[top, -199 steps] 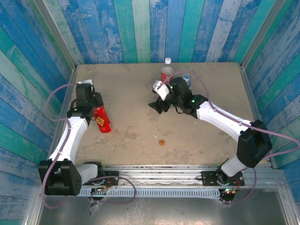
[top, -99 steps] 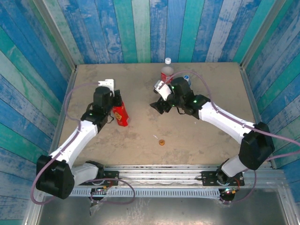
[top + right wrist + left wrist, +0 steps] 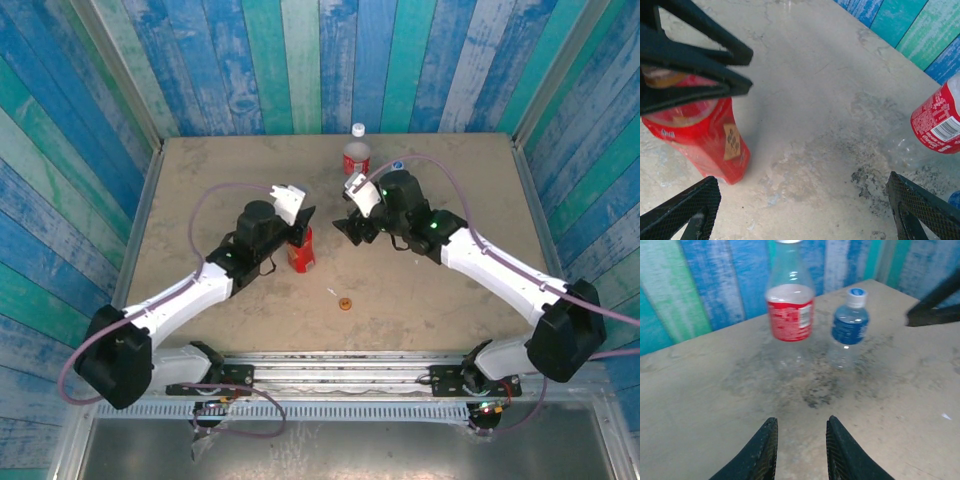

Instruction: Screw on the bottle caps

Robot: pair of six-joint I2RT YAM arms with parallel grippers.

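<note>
Left gripper (image 3: 299, 233): jaws narrow, clamped on the upper part of the slim red bottle (image 3: 300, 250), just left of centre on the table (image 3: 220, 170). The right wrist view shows the black fingers (image 3: 695, 65) pinching the bottle (image 3: 707, 142) near its top, with the body leaning. The base is at table level; cannot tell if it rests on the surface. No cap is visible on it, as the fingers cover the mouth.

Right gripper (image 3: 352, 229): jaws wide, nothing between them. It is just right of the red bottle, apart from it and facing it. In its own view both mesh-patterned fingertips (image 3: 685, 210) sit at the lower corners, with bare table between them.

Red-label bottle (image 3: 790, 310): upright at the far edge of the table, centre, with the white cap (image 3: 358, 129) on top.

Blue-label bottle (image 3: 850, 322): upright, just right of the red-label one, shorter, with a blue-topped white cap (image 3: 856, 294) on its neck. Cannot tell how tight either cap is.

Orange cap (image 3: 345, 303): loose on the table, near side, nearer than both grippers and well apart from all three bottles. A thin white scrap (image 3: 331, 292) lies just beside it on its far-left.
</note>
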